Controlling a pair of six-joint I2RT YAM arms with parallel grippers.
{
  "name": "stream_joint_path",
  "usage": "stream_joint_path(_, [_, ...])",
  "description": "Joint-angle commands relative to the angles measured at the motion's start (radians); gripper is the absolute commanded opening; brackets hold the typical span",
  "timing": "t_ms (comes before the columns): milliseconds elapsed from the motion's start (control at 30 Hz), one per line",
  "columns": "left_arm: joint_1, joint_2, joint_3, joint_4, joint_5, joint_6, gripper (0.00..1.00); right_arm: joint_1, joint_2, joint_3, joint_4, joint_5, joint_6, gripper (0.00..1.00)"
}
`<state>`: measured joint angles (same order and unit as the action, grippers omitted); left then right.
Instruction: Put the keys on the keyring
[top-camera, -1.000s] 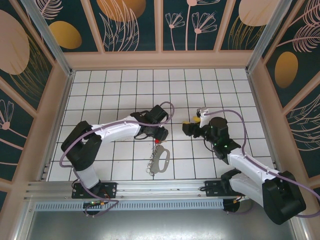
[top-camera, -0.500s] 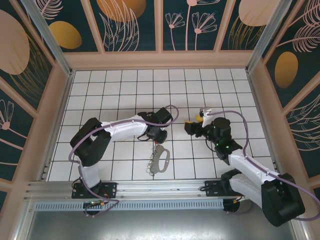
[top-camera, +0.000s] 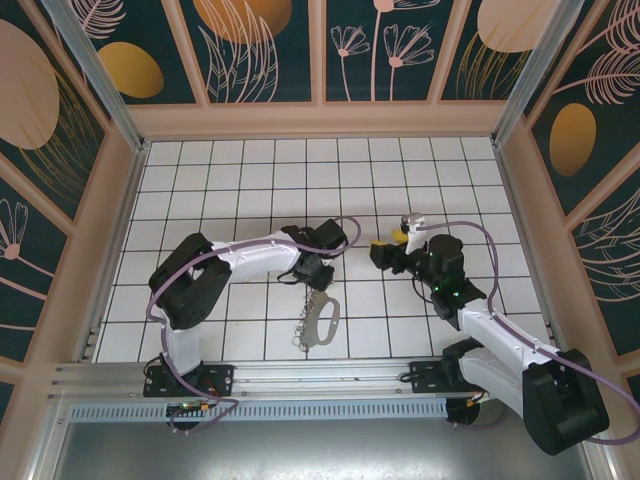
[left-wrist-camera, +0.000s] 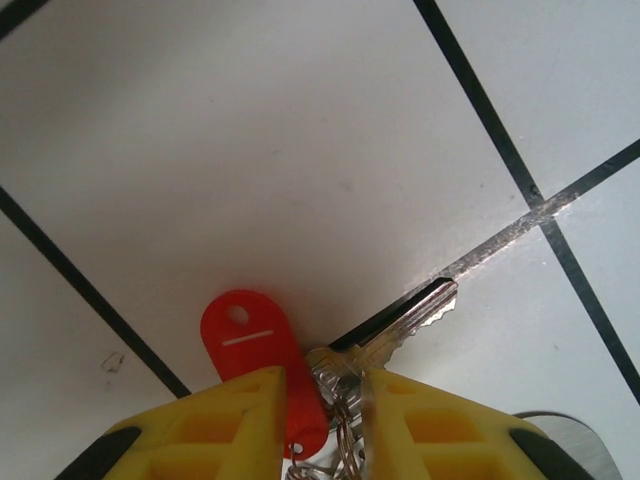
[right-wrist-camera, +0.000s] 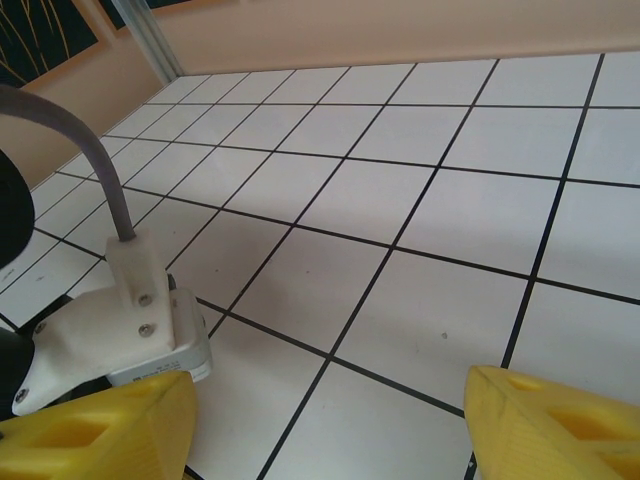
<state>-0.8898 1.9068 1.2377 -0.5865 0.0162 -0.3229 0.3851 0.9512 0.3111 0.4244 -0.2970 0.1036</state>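
In the left wrist view my left gripper (left-wrist-camera: 325, 405) has its yellow fingers (left-wrist-camera: 230, 420) pressed against a bunch of keys: a red-headed tag (left-wrist-camera: 245, 335) and a silvery toothed key (left-wrist-camera: 405, 322) on small wire loops, lying on the white tile. A curved grey metal edge (left-wrist-camera: 562, 432) shows at the lower right. From above, the left gripper (top-camera: 315, 274) sits at the top end of the key chain (top-camera: 301, 326), and the pale grey D-shaped keyring (top-camera: 328, 318) lies just below it. My right gripper (top-camera: 386, 252) hovers open to the right, with nothing between its fingers (right-wrist-camera: 545, 425).
The floor is white tile with black grid lines, walled by peach frames and dark floral panels (top-camera: 260, 50). The left arm's white wrist housing and purple cable (right-wrist-camera: 130, 320) sit close in front of the right gripper. A metal rail (top-camera: 300, 375) runs along the near edge.
The left gripper has closed in on the bunch of keys and shifted slightly right and down, its elbow swinging right. The right arm has barely moved.
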Motion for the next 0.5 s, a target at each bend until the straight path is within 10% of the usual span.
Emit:
stream_joint_path(0, [-0.006, 0.018, 0.031, -0.041, -0.005, 0.014, 0.23, -0.009, -0.009, -0.022, 0.066, -0.019, 0.003, 0.71])
stream_joint_path(467, [-0.021, 0.030, 0.037, -0.071, -0.015, 0.020, 0.21, -0.016, -0.016, -0.030, 0.072, -0.024, 0.010, 0.71])
